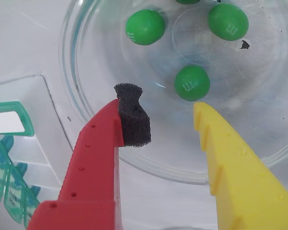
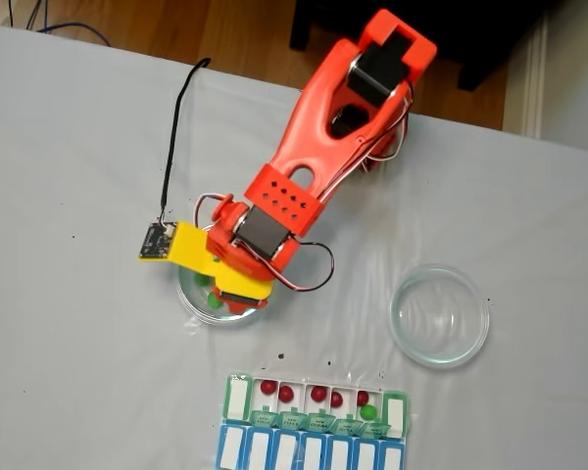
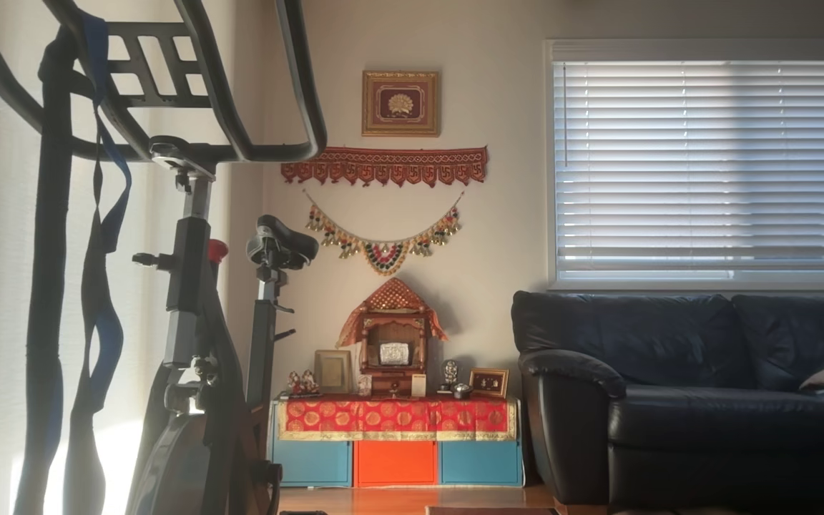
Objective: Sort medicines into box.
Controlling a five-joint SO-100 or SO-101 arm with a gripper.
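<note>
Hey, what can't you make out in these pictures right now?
- How many green balls the glass dish holds: the top edge cuts one off in the wrist view, and the arm covers the dish in the fixed view.
- The open claw: under the arm in the fixed view.
- Lid letters on the box: too small.

A home living room is shown. A dark leather sofa (image 3: 691, 400), an exercise bike (image 3: 197, 322) and a small decorated shrine (image 3: 392, 350) are seen.

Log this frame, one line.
gripper: open, over glass dish | nearest green ball: ungrasped | box: five red, one green
</note>
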